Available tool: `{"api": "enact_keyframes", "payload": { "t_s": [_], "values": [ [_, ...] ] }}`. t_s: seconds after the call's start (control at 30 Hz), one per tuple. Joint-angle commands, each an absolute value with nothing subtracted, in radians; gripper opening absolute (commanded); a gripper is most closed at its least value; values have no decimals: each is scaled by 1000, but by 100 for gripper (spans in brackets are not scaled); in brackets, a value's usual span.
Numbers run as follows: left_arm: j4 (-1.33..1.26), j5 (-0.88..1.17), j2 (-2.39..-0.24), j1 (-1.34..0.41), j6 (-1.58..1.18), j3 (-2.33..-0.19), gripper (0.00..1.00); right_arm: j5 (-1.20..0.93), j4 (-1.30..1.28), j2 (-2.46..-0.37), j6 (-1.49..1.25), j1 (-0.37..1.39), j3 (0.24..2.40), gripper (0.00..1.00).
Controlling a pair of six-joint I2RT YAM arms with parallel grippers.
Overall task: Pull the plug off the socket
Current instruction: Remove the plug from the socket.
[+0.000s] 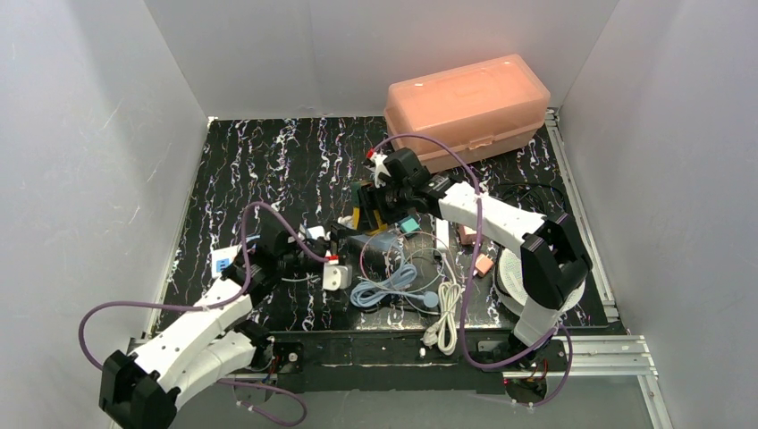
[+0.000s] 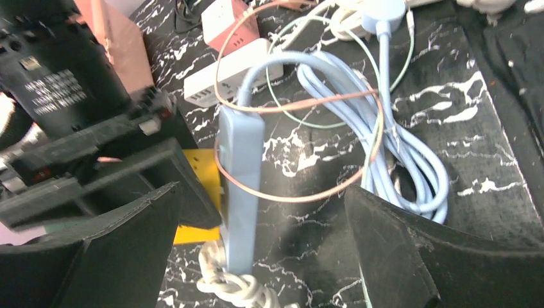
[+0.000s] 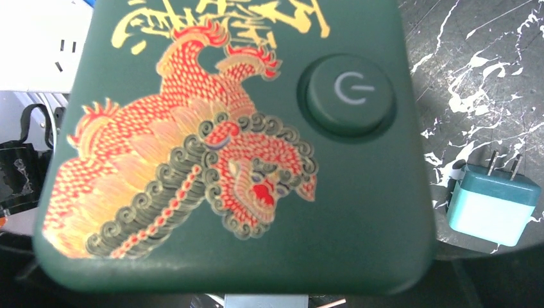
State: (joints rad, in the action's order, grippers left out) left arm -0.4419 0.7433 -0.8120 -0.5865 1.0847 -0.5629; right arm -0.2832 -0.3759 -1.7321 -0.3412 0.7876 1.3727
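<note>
Holds left jaws wide apart flanking blue strip (image 2: 240, 167); can't tell right jaws, 12 o'clock at green block (image 3: 224, 160). Pull straight.

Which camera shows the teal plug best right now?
Right wrist: the teal plug sits at lower right, close up, with both prongs clear. Top external shows only a small teal speck mid-table. Left wrist doesn't show it.

Overhead view: even, diffuse light off the white walls (image 1: 89, 134), shadows soft. Left wrist view — near fingers (image 2: 417, 256) dark, soft-focused; left side smeared. Right wrist view: sharp, green casing (image 3: 244, 192) faintly glossy.
</note>
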Motion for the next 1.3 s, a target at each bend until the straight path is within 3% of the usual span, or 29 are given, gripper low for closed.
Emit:
{"api": "enact_keyframes", "payload": {
  "t_s": [0.0,0.17,0.37,0.6,0.67,0.73,0.83,0.9,1.2,1.27],
  "values": [
    [-457,892,-894,-601,996,-673,98,-346,-244,-1694,-373,807,1457,1],
    [-615,907,-1009,-671,1115,-650,97,-339,-249,-1708,-377,819,1477,1],
    [-574,894,-1071,-740,1272,-628,84,-338,-249,-1719,-376,825,1494,1],
    [-554,768,-1115,-807,1398,-625,76,-335,-234,-1716,-389,825,1477,1],
    [-552,737,-1116,-822,1403,-626,67,-334,-228,-1712,-394,825,1476,1],
    [-556,713,-1116,-831,1387,-630,48,-332,-222,-1708,-393,825,1478,1],
    [-536,667,-1103,-842,1373,-638,43,-330,-205,-1688,-382,824,1464,1],
    [-519,629,-1091,-844,1360,-642,46,-335,-187,-1670,-378,824,1445,1],
    [-530,422,-1103,-844,1204,-676,92,-323,-144,-1643,-420,824,1405,1],
    [-500,396,-1101,-844,1155,-692,93,-323,-134,-1635,-430,824,1391,1]
  ]
}}
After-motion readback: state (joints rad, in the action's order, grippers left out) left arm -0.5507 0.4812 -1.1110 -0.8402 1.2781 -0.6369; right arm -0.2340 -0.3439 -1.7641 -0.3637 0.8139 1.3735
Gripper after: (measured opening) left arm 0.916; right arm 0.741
